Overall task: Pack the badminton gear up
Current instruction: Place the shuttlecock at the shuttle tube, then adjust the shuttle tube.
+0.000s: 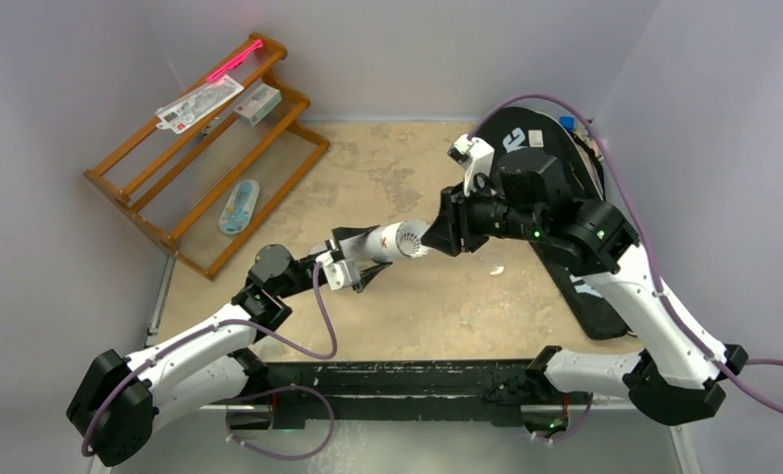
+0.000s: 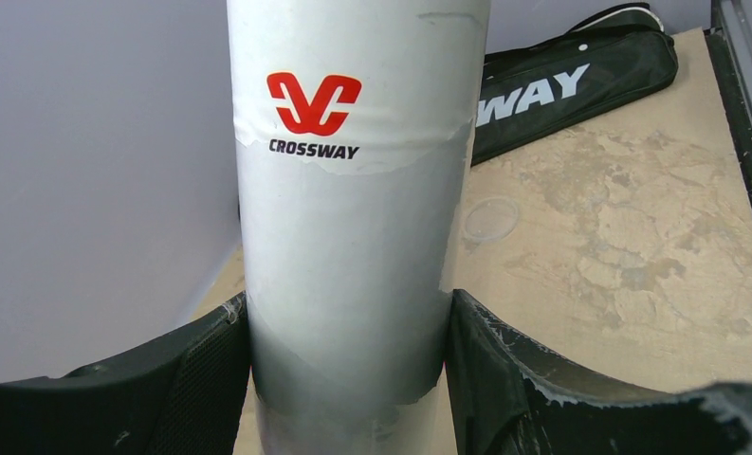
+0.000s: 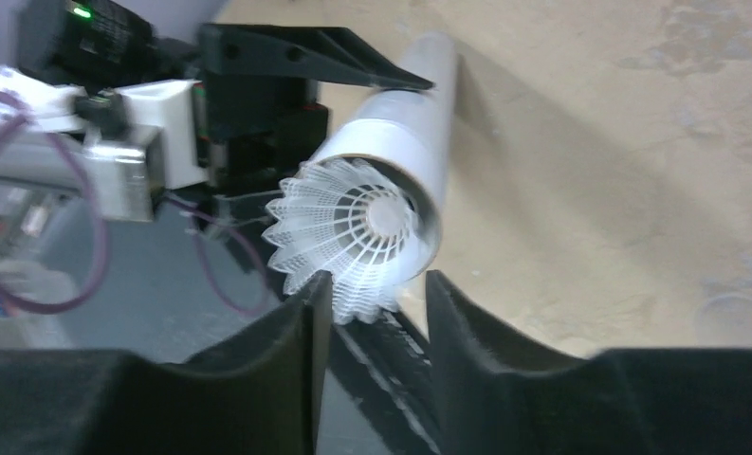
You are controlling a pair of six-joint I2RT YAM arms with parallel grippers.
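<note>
The left claw is pressed onto the long white-silver tube, one finger flat against each side of it near its lower end. The tube runs straight out ahead of this claw, its red logo and the word CROSSWAY facing the wrist camera. From the top view the tube is held off the surface, and its open mouth points at the right claw.

Directly ahead of the right claw, a white plastic shuttlecock sits in the mouth of the tube. Its cork end is inside and its skirt flares out towards the claw. The right claw's fingers stand only slightly apart, and the lower edge of the skirt lies in the gap between them. The skirt touches one finger, but I cannot tell whether the claw is truly pinching it.

Beyond the left claw and to the side of the tube, a clear disc lies flat on the surface. Farther out past it lies a black bag with white lettering. In the top view, the bag is behind the right claw, under that arm.
</note>
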